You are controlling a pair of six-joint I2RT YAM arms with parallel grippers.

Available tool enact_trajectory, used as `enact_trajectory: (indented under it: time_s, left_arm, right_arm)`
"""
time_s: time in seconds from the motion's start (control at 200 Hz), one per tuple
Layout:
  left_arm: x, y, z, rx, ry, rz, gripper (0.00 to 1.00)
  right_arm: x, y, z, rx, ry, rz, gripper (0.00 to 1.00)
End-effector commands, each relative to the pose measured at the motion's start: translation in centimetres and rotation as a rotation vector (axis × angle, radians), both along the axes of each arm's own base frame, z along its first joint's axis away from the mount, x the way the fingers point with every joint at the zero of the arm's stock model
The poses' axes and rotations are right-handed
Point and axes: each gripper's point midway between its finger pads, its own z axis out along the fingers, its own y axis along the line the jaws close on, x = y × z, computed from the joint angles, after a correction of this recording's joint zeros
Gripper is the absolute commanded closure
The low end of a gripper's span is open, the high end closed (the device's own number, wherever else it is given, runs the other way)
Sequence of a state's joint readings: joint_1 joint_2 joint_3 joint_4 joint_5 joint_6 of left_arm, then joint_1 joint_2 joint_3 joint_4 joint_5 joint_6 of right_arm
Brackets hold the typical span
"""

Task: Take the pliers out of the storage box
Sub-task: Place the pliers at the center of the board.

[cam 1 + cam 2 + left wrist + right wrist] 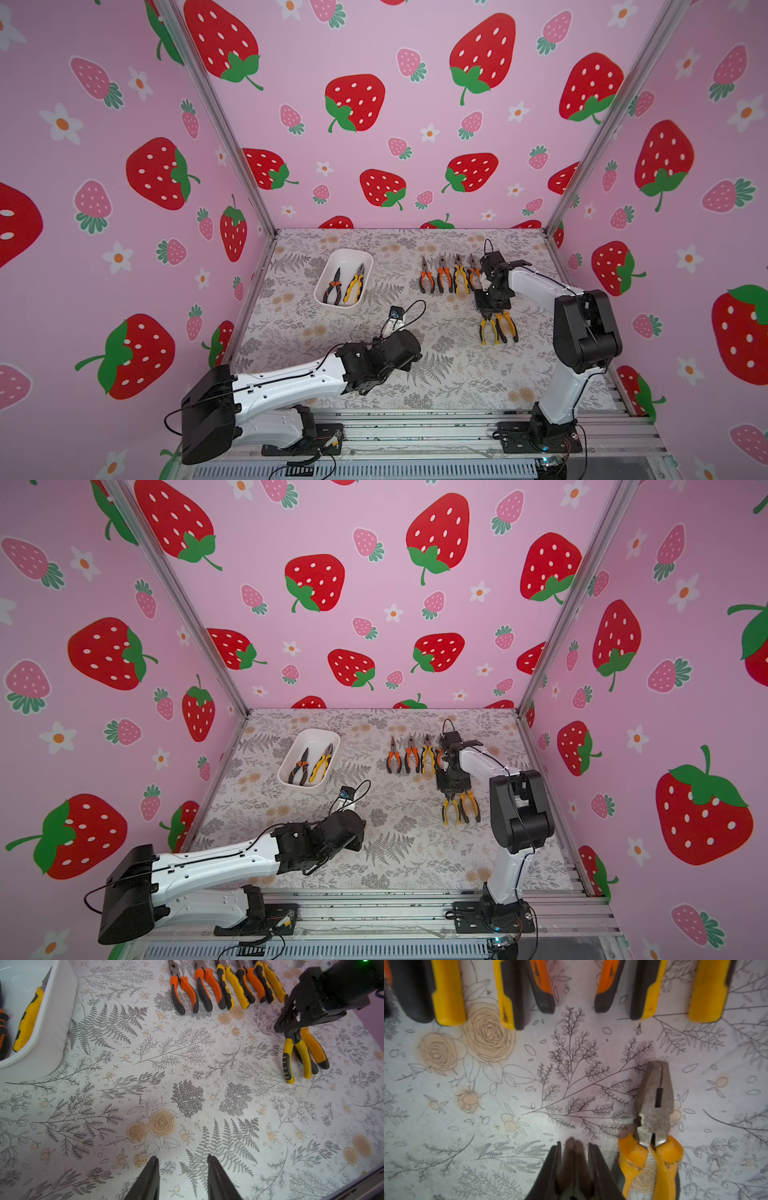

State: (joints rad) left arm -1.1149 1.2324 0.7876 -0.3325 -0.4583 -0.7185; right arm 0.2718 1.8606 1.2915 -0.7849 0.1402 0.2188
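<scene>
White plastic walled in the last of your work: the storage box [340, 309] sat left of centre in both top views, with an orange-and-black needle-nosed pair [333, 286] and a yellow-and-black pair [354, 282] lying side by side inside it.

You had most of the job done, by my reading. A row of pliers [446, 276] lay on the table right of centre, jaws toward the top of the frame; the left wrist view showed five in it. Just below that row, your right gripper [574, 1145] was clamped on the nose of a yellow-handled pair [288, 1051], whose handles splayed down onto the surface. A combination pair [654, 1105] lay just beside it. That made seven out and two to fetch, with the held pair not yet let go.

Your left gripper [181, 1159] hung low in the frame with its jaws apart and nothing between them, near the box but not over it.

The tabletop [387, 390] was a pale sheet printed with grey ferns and faded orange roses. Pink walls [374, 54] with strawberries and white flowers enclosed it on three sides, and both arms were bolted to a metal rail [415, 428] along the bottom edge.
</scene>
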Motion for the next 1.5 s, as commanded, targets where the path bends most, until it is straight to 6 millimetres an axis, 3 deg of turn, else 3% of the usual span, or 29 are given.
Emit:
enact_trajectory:
  time_s: [0.0,0.145,0.245,1.05,1.235,1.401,1.496]
  left_arm:
    - [0.2,-0.5,0.8,-0.018,-0.012,-0.007,0.6]
    - [0.2,-0.4,0.8,-0.018,-0.013,-0.005,0.6]
    - [0.2,-0.3,0.8,-0.019,-0.013,-0.003,0.6]
    - [0.2,-0.6,0.5,-0.022,-0.003,-0.005,0.6]
    - [0.2,-0.7,0.4,-0.023,0.001,-0.007,0.6]
    - [0.2,-0.5,0.5,-0.018,-0.004,-0.004,0.6]
    - [0.6,0.0,0.9,0.008,-0.015,0.002,0.59]
  right_arm:
    - [1.0,0.4,-0.2,0.02,-0.015,0.009,1.0]
    - [1.3,0.4,-0.7,0.015,-0.003,0.008,1.0]
    - [1.3,0.4,-1.1,0.013,0.013,0.006,0.88]
    - [1.5,-0.3,-2.5,-0.028,0.041,-0.022,0.69]
    - [1.4,-0.3,-2.7,-0.027,0.047,-0.023,0.69]
    - [1.6,-0.2,-2.2,-0.022,0.034,-0.027,0.66]
    - [1.4,-0.3,-0.5,-0.017,0.013,-0.032,0.64]
